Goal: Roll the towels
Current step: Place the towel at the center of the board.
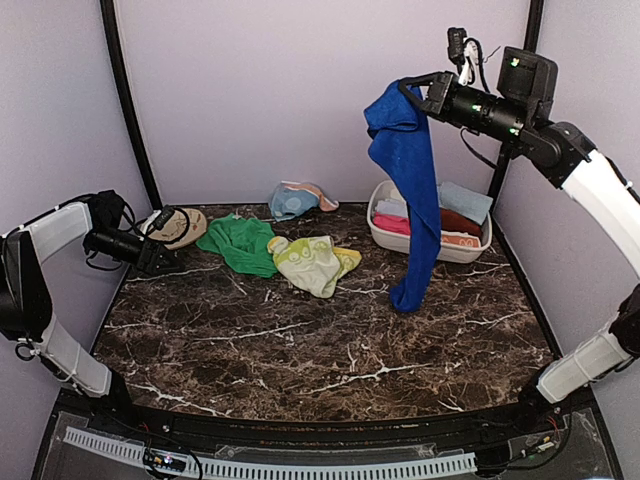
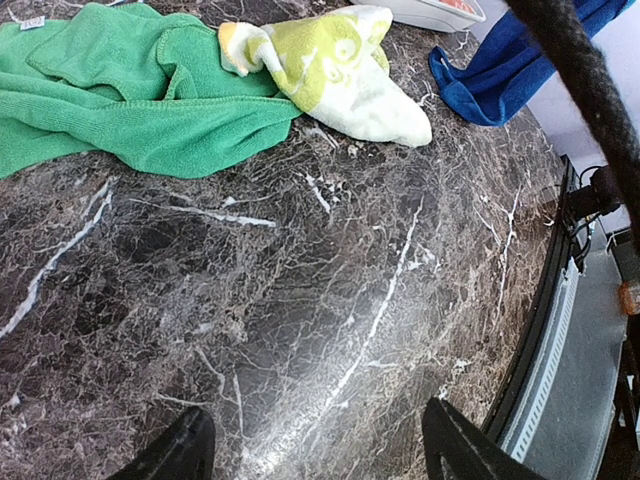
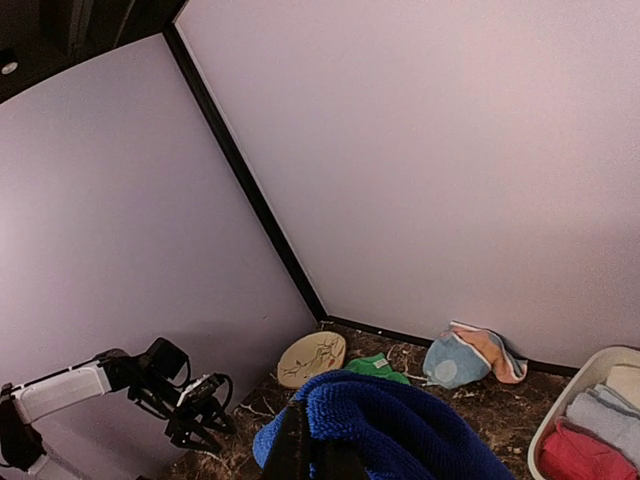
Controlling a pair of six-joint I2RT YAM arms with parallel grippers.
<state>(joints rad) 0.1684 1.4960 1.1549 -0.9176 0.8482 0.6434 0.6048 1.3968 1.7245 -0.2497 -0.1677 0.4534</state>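
My right gripper (image 1: 412,93) is raised high at the back right, shut on the top of a royal blue towel (image 1: 412,190). The towel hangs straight down and its lower end touches the table. The right wrist view has the blue towel (image 3: 400,430) bunched round the shut gripper (image 3: 315,455). A green towel (image 1: 240,245), a yellow-green patterned towel (image 1: 315,262) and a light blue towel (image 1: 297,198) lie crumpled at the back. My left gripper (image 1: 163,253) hovers low at the left, open and empty (image 2: 315,450), with the green towel (image 2: 140,100) ahead of it.
A white basin (image 1: 425,243) at the back right holds rolled pink, white and rust towels. A tan round patterned disc (image 1: 180,225) lies at the back left, beside the left gripper. Lilac walls close in the back and both sides.
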